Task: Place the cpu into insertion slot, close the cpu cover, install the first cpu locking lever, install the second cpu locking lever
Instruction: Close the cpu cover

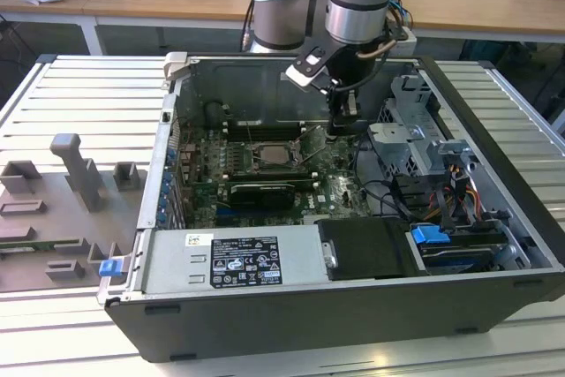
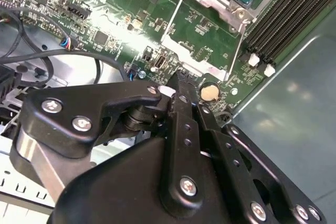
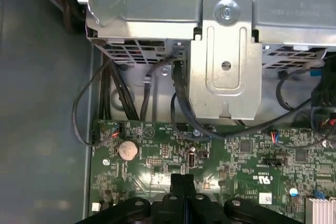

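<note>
Gripper (image 1: 340,130) fingers pressed together, nothing btwn them, tip low over green board (image 3: 236,156) by coin cell (image 3: 127,150). Cpu (image 1: 275,154) sits in insertion slot (image 1: 259,154), near, toward exterior view's left of gripper. Thin metal rods (image 2: 172,15) reach from slot toward gripper. Cover down or not: can't tell.

table: slatted metal table (image 1: 88,103) | on it: open computer case (image 1: 265,324), grey fixture board (image 1: 53,218)
</note>
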Motion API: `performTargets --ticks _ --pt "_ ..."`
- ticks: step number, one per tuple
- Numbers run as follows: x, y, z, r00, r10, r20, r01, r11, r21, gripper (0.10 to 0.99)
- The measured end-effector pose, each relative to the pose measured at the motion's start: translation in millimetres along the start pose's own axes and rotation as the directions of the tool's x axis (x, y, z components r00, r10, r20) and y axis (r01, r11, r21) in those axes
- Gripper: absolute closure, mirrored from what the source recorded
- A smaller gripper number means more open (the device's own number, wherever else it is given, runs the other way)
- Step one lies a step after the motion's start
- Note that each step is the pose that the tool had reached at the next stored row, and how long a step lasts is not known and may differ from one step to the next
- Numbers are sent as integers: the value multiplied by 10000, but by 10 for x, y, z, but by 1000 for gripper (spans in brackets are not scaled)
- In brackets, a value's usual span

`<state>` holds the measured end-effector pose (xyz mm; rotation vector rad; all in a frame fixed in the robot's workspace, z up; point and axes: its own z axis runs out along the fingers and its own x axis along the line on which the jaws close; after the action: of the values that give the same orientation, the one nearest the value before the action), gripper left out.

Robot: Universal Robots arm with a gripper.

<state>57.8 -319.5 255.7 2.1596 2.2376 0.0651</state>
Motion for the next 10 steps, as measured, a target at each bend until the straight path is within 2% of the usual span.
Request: performTargets --ticks 2,4,5,6,7,10 --pt "0 -2 48 10000 -7 -1 7 10000 6 980" --pt "0 -2 59 10000 -11 -2 11 10000 83 980" --pt "0 -3 59 10000 -8 -7 8 9998 201 980" --pt "0 -4 59 10000 -6 -14 6 9993 383 980" --pt "0 -5 58 10000 -6 -16 7 9989 464 980" --pt "1 -19 58 10000 -3 -21 4 9984 558 980"
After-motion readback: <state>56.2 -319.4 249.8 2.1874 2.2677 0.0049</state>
